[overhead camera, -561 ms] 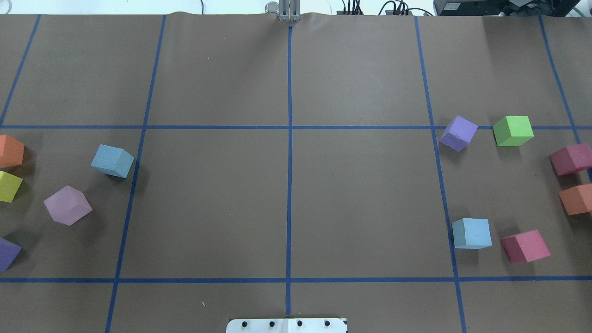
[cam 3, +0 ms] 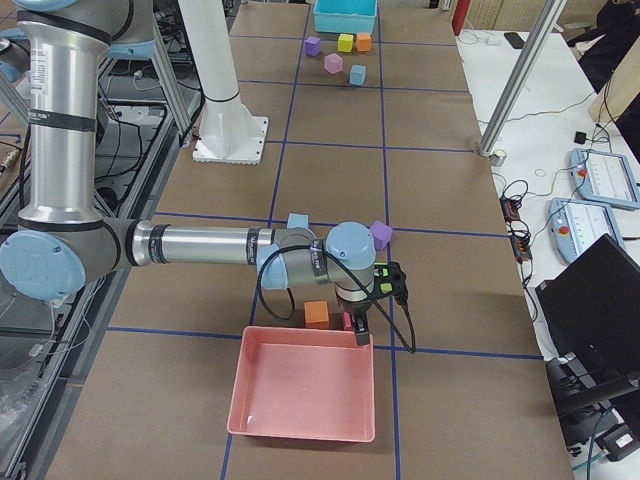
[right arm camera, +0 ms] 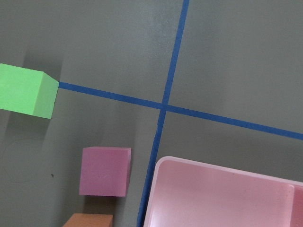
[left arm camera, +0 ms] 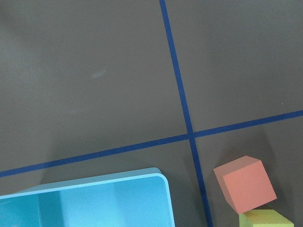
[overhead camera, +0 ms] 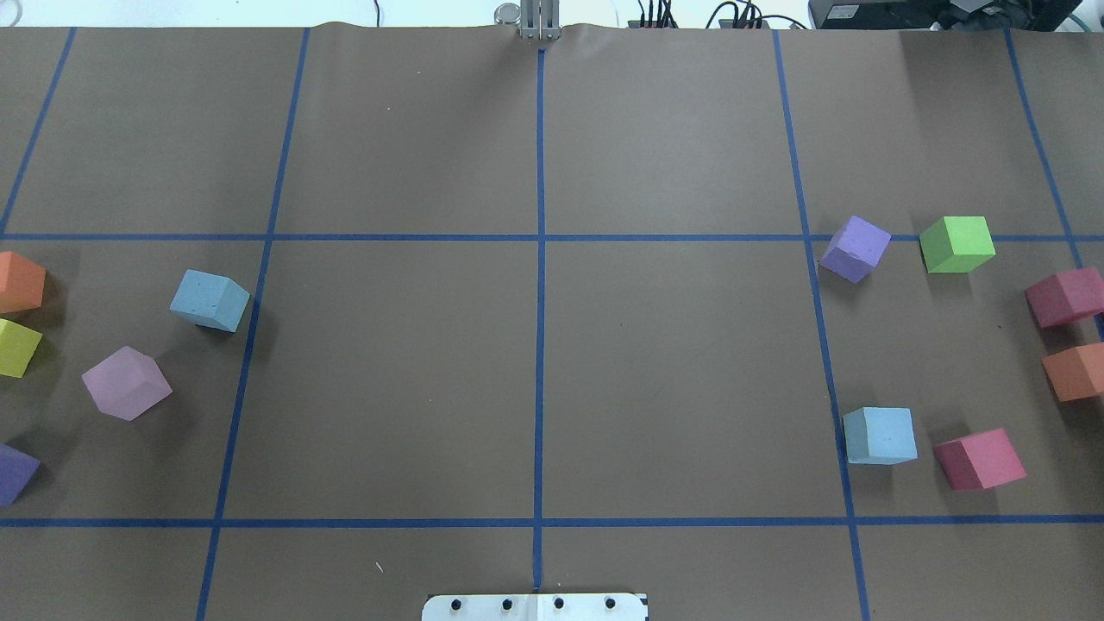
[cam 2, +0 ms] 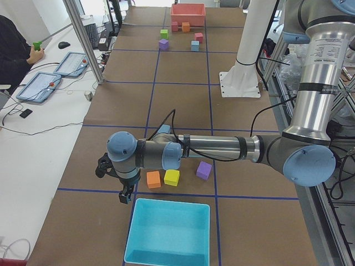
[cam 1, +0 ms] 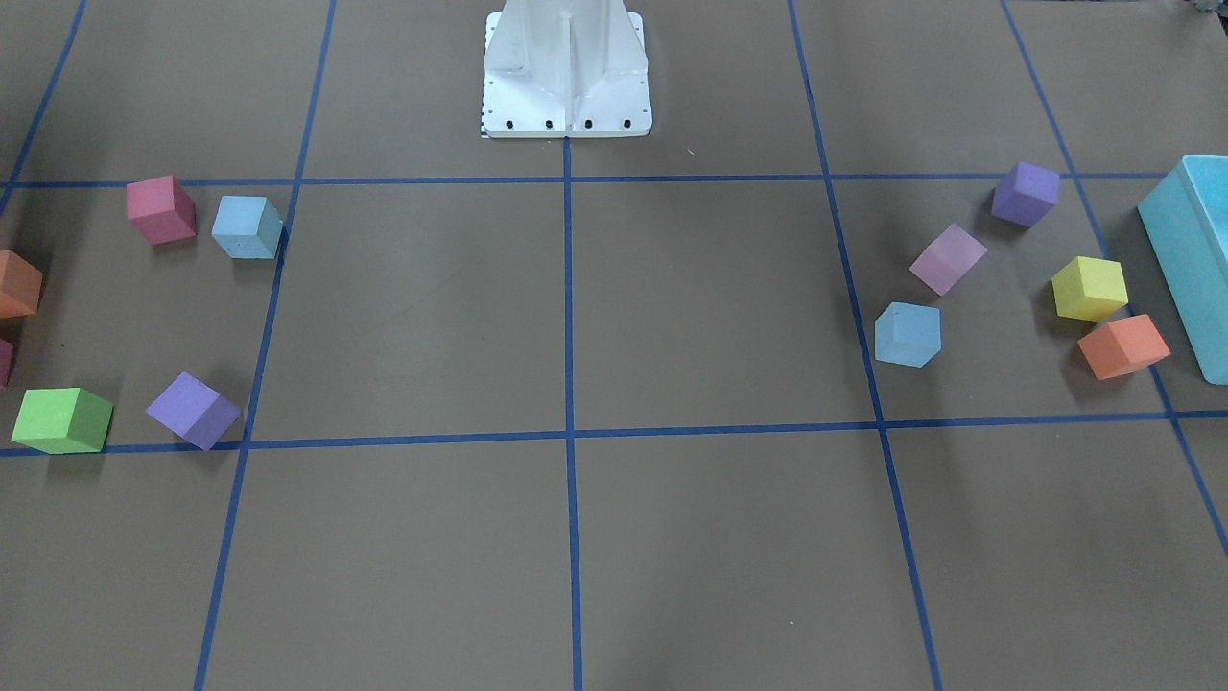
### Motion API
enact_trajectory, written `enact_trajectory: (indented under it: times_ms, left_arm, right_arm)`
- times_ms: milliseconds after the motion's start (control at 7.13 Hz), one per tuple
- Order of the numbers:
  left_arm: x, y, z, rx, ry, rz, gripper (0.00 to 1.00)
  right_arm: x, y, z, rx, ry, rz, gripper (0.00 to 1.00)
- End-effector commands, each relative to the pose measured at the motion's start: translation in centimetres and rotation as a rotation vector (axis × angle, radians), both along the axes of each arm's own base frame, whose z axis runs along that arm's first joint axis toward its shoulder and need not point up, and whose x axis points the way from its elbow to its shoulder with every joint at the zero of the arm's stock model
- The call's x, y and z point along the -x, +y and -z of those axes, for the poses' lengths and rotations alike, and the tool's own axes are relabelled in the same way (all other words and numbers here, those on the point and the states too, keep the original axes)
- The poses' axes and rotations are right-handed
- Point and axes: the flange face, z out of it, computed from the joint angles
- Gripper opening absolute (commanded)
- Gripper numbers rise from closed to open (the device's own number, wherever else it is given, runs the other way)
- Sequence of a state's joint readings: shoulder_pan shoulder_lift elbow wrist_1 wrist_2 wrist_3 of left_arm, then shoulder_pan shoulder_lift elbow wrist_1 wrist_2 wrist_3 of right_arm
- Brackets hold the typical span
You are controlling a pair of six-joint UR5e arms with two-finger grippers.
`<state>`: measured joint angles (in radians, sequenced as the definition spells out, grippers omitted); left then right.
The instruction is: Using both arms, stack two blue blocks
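One light blue block (overhead camera: 210,299) lies on the left side of the brown mat; it also shows in the front view (cam 1: 907,334). The other blue block (overhead camera: 879,435) lies on the right side, and in the front view (cam 1: 247,227) it is next to a red-pink cube. They are far apart, and nothing touches them. Neither arm shows in the overhead or front views. The left gripper (cam 2: 126,198) hangs high at the mat's left end by the turquoise box. The right gripper (cam 3: 360,334) hangs at the right end over the pink tray's rim. I cannot tell whether either is open or shut.
A turquoise box (cam 2: 169,233) is at the left end and a pink tray (cam 3: 305,390) at the right end. Purple, pink, yellow, orange, green and red cubes lie around the blue blocks. The white pedestal (cam 1: 566,67) stands at the near middle edge.
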<state>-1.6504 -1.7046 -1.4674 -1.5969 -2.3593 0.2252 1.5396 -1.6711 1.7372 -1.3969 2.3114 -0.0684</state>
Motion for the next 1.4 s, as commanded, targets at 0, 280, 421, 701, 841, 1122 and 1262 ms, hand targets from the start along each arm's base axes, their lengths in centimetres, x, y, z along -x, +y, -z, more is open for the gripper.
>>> enact_trajectory:
  times_ms: [0,280,421,701,841,1122,1262]
  left_arm:
    - [0.0,-0.1,0.2,-0.001,-0.005,0.001,0.98]
    - [0.0,0.0,0.3,-0.003,-0.005,0.002,0.98]
    - [-0.1,0.0,0.5,-0.006,-0.003,0.002,0.98]
    - [0.0,-0.1,0.9,-0.014,-0.004,0.002,0.98]
    - [0.0,-0.1,1.0,-0.015,-0.004,0.003,0.98]
    - [0.0,0.0,1.0,-0.017,-0.003,0.003,0.98]
    - [0.0,0.0,1.0,-0.017,-0.003,0.003,0.98]
  right_arm:
    - [3.8,0.3,7.3,-0.112,-0.001,0.050,1.00]
    - [8.4,0.3,13.9,0.042,-0.186,-0.072,1.00]
    - [11.9,0.8,15.4,0.087,-0.204,-0.054,1.00]
    - [20.2,1.8,19.6,0.164,-0.201,-0.062,1.00]
    - [23.8,3.6,21.2,0.182,-0.190,-0.060,1.00]
    - [32.5,8.5,22.5,0.206,-0.110,-0.099,1.00]
    - [34.3,9.9,22.1,0.198,-0.085,-0.082,1.00]
